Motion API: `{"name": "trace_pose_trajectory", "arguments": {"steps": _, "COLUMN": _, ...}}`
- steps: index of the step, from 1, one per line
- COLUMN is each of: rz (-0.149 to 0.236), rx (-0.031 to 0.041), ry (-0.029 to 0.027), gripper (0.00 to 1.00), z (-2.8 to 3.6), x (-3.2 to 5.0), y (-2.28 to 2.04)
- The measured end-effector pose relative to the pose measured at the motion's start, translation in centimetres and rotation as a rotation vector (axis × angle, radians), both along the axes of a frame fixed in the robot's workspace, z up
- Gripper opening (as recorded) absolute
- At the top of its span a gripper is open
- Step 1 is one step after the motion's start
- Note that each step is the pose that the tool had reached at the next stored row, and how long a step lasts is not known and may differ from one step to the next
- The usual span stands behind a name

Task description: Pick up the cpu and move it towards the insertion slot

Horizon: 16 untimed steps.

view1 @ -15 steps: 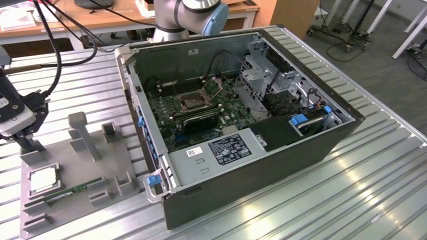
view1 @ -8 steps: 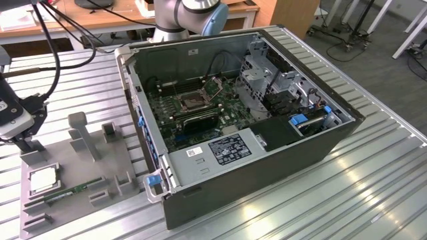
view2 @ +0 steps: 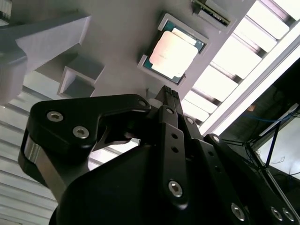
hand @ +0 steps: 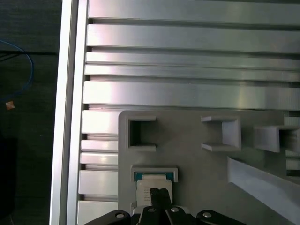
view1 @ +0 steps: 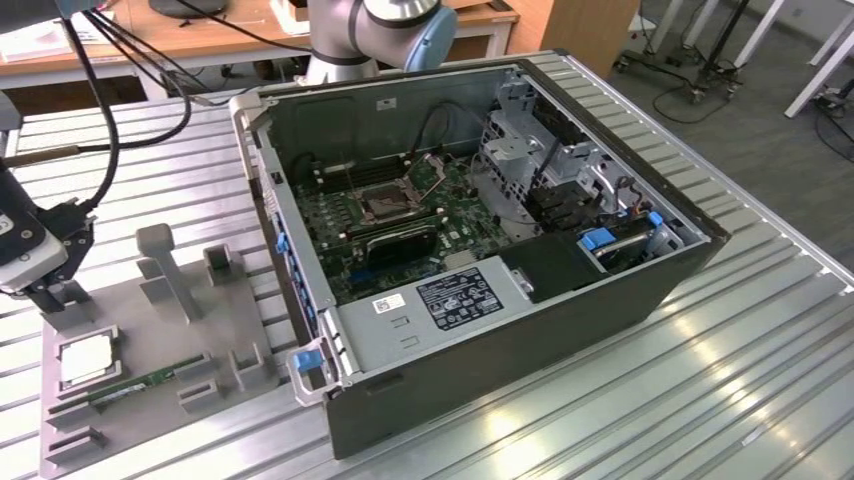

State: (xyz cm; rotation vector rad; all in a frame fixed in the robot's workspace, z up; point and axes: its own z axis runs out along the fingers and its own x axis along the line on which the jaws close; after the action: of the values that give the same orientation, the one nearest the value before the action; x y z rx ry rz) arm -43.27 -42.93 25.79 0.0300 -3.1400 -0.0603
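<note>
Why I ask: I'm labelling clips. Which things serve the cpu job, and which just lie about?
Job: cpu, insertion slot, gripper.
Lying about: memory stick, grey posts, power supply.

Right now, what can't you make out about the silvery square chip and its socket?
- Silvery-white square cpu: partly covered by the black gripper in the first wrist view.
- Silver-framed square insertion slot: too small in the exterior view to show its contacts.
- Green memory stick: cut by the picture edge in the second wrist view.
</note>
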Motion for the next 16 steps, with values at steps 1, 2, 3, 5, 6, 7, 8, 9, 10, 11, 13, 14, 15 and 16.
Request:
{"name": "trace_pose_trajectory", "arguments": {"steps": 1, "rz": 0.0, "rx": -0.0001, "ry": 0.0001, "gripper": 0.11, "z": -0.07, "x": 0.0, "y": -0.29}}
{"name": "trace_pose_trajectory", "arguments": {"steps": 2, "rz": 0.0, "rx": -0.0001, "ry": 0.0001, "gripper": 0.11, "z": -0.15, "x": 0.0, "y": -0.53}}
{"name": "trace_pose_trajectory", "arguments": {"steps": 3, "rz": 0.0, "rx": 0.0, "ry": 0.0, "gripper": 0.11, "z": -0.23, "x": 0.0, "y": -0.73}}
{"name": "trace_pose_trajectory", "arguments": {"steps": 5, "rz": 0.0, "rx": 0.0, "ry": 0.0, "gripper": 0.11, "z": -0.42, "x": 0.0, "y": -1.09}}
{"name": "trace_pose_trajectory", "arguments": {"steps": 6, "rz": 0.0, "rx": 0.0, "ry": -0.0001, "gripper": 0.11, "z": -0.53, "x": 0.0, "y": -1.22}}
{"name": "trace_pose_trajectory", "arguments": {"steps": 7, "rz": 0.0, "rx": 0.0, "ry": 0.0, "gripper": 0.11, "z": -0.64, "x": 0.0, "y": -1.32}}
{"name": "trace_pose_trajectory", "arguments": {"steps": 8, "rz": 0.0, "rx": 0.0, "ry": -0.0001, "gripper": 0.11, "z": -0.77, "x": 0.0, "y": -1.4}}
{"name": "trace_pose_trajectory", "arguments": {"steps": 9, "rz": 0.0, "rx": 0.0002, "ry": -0.0003, "gripper": 0.11, "z": -0.95, "x": 0.01, "y": -1.46}}
{"name": "trace_pose_trajectory", "arguments": {"steps": 10, "rz": 0.0, "rx": 0.0, "ry": -0.0001, "gripper": 0.11, "z": -1.1, "x": 0.0, "y": -1.5}}
{"name": "trace_pose_trajectory", "arguments": {"steps": 11, "rz": 0.0, "rx": -0.0001, "ry": 0.0001, "gripper": 0.11, "z": -1.25, "x": -0.01, "y": -1.52}}
{"name": "trace_pose_trajectory", "arguments": {"steps": 13, "rz": 0.0, "rx": 0.0, "ry": -0.0001, "gripper": 0.11, "z": -1.58, "x": 0.0, "y": -1.58}}
{"name": "trace_pose_trajectory", "arguments": {"steps": 14, "rz": 0.0, "rx": 0.0, "ry": 0.0, "gripper": 0.11, "z": -1.73, "x": 0.0, "y": -1.61}}
{"name": "trace_pose_trajectory", "arguments": {"steps": 15, "rz": 0.0, "rx": 0.0, "ry": 0.0, "gripper": 0.11, "z": -1.84, "x": 0.0, "y": -1.64}}
{"name": "trace_pose_trajectory", "arguments": {"steps": 16, "rz": 0.0, "rx": -0.0001, "ry": 0.0001, "gripper": 0.11, "z": -1.9, "x": -0.01, "y": -1.67}}
